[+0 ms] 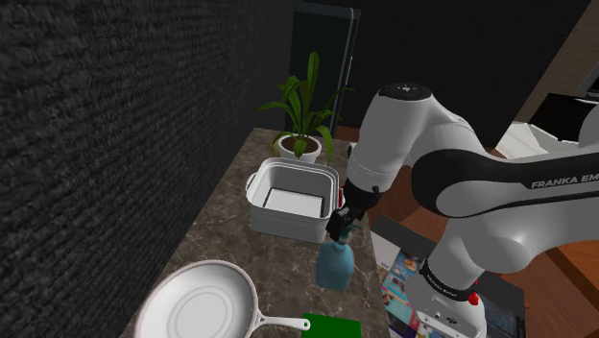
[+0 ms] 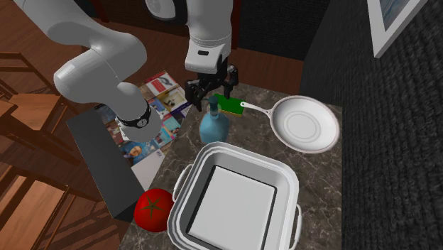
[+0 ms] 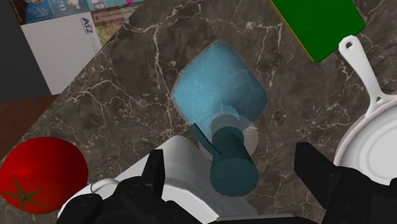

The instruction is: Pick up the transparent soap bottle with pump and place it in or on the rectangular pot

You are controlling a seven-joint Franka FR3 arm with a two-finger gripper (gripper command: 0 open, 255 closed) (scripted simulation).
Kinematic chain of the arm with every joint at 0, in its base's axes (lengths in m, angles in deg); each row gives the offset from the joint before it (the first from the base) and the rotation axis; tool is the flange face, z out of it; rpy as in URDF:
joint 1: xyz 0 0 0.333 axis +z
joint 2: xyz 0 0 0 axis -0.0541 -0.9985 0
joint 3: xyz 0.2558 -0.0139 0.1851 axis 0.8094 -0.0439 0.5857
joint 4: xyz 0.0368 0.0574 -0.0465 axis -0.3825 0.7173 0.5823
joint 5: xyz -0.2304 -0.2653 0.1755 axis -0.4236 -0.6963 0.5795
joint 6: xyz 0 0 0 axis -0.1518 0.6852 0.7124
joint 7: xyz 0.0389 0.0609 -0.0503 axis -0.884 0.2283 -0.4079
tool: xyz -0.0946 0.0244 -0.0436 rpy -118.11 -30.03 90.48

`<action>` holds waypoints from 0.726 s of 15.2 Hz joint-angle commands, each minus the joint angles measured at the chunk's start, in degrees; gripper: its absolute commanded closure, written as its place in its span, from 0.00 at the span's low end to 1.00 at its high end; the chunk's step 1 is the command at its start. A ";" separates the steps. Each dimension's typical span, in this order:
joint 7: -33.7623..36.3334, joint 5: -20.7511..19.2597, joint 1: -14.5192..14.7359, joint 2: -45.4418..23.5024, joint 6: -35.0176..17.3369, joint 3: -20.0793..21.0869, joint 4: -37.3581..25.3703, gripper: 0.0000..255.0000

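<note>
The soap bottle [image 1: 336,264] is translucent blue with a darker pump and stands upright on the dark marble counter [image 1: 240,245]. It is close to the near wall of the white rectangular pot [image 1: 288,165]. My black gripper [image 1: 343,226] hangs open just above the pump. In the second exterior view the gripper [image 2: 211,92] straddles the top of the bottle [image 2: 213,126], with the pot [image 2: 284,174] below it. In the wrist view the bottle [image 3: 219,89] lies under the gripper [image 3: 230,162], the pump between the two spread fingers, neither touching it.
A white frying pan [image 1: 202,307] lies beside the bottle, with a green board [image 2: 229,105] at its handle. A red tomato [image 2: 155,208] sits at the counter's edge by the pot. A potted plant [image 1: 302,110] stands beyond the pot. Magazines [image 2: 160,92] cover the dark stand under my base beside the counter.
</note>
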State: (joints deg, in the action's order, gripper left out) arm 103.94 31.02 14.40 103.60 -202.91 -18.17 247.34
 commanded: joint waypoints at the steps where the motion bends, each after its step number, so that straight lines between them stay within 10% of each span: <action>1: -0.01 0.01 0.01 0.00 -0.08 0.01 0.07 0.00; 5: -0.01 0.01 0.00 0.00 -0.07 0.01 0.06 0.00; 6: -0.01 0.01 0.00 0.00 -0.07 0.01 0.06 1.00; 11: -0.01 0.01 0.01 0.00 -0.07 0.01 0.07 1.00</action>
State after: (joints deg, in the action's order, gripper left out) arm 103.92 31.03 14.41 103.60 -202.98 -18.16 247.40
